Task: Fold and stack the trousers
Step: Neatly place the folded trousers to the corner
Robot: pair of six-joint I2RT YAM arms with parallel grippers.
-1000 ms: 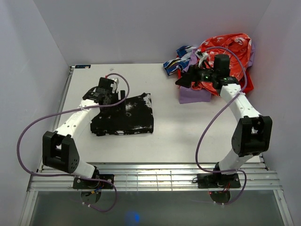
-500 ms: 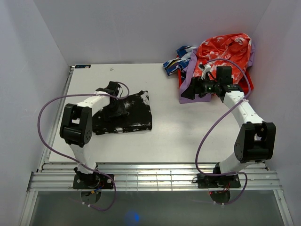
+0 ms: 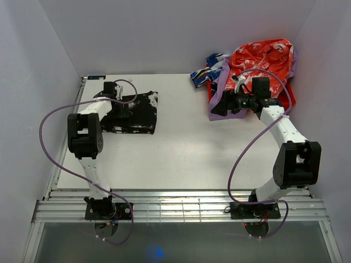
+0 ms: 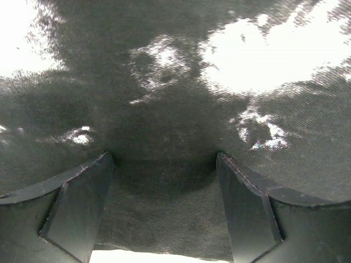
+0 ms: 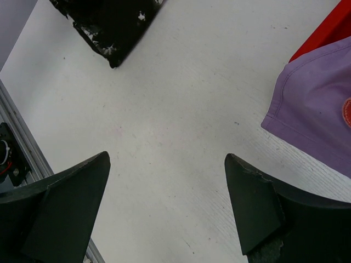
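Observation:
The black trousers [image 3: 140, 112], folded flat with white blotches, lie at the back left of the white table [image 3: 186, 153]. My left gripper [image 3: 120, 108] rests on their left part; in the left wrist view it [image 4: 164, 164] is open, jaws wide apart, with black cloth [image 4: 164, 98] filling the view and the gap. My right gripper [image 3: 218, 106] is open and empty over bare table, beside the purple garment [image 3: 227, 112]. In the right wrist view it [image 5: 164, 159] hovers over the table, with a corner of the trousers [image 5: 109, 22] at the top left.
A heap of clothes sits at the back right: a red patterned garment [image 3: 263, 57], the purple one [image 5: 312, 104] and a blue and white one [image 3: 205, 74]. White walls enclose the table on three sides. A metal rail [image 3: 181, 208] runs along the near edge.
The left gripper and the black trousers have moved together from the table's middle left to the back left. The right gripper drew slightly toward the purple garment, then held still.

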